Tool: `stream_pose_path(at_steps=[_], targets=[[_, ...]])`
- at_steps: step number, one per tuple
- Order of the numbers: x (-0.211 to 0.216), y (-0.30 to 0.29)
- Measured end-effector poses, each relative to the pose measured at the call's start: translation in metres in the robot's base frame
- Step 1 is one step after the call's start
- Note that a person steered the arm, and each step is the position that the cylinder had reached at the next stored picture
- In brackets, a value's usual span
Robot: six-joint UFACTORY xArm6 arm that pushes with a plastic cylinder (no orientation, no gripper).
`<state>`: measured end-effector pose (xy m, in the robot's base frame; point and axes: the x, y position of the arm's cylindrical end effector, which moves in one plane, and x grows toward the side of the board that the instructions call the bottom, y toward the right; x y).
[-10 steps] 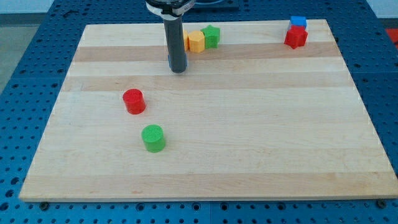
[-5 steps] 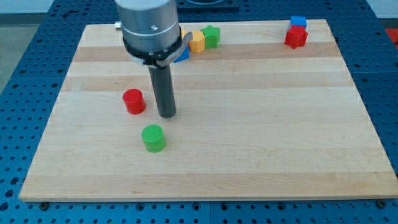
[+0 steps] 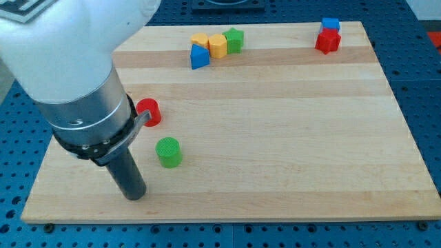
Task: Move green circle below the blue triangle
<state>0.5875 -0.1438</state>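
Note:
The green circle (image 3: 169, 151) lies on the wooden board (image 3: 275, 138), left of centre and toward the view's bottom. The blue triangle (image 3: 199, 58) sits near the view's top, left of centre. My tip (image 3: 136, 195) rests on the board below and to the left of the green circle, a short gap away and not touching it. The arm's large grey body covers the view's upper left.
A red circle (image 3: 149, 111) lies just above the green circle, partly behind the arm. One yellow block sits just above the blue triangle; another and a green block (image 3: 234, 40) sit above and to the right of it. A blue cube (image 3: 331, 25) and a red block (image 3: 328, 41) stand at the top right.
My tip has moved down and to the left, from beside the red circle to below-left of the green circle. The blue triangle has come into sight. No block has moved.

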Motion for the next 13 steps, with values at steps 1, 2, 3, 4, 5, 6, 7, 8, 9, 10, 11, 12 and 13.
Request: stream_pose_path(at_steps=[1,2,3,4,5,6,7,8,9,10,11,12,13], targets=[[-0.009,0.002],[-0.060,0.023],[-0.065,0.025],[-0.071,0.027],[-0.053,0.025],[-0.008,0.011],[0.005,0.010],[-0.022,0.044],[-0.022,0.045],[-0.024,0.045],[-0.076,0.050],[-0.076,0.050],[-0.110,0.055]])
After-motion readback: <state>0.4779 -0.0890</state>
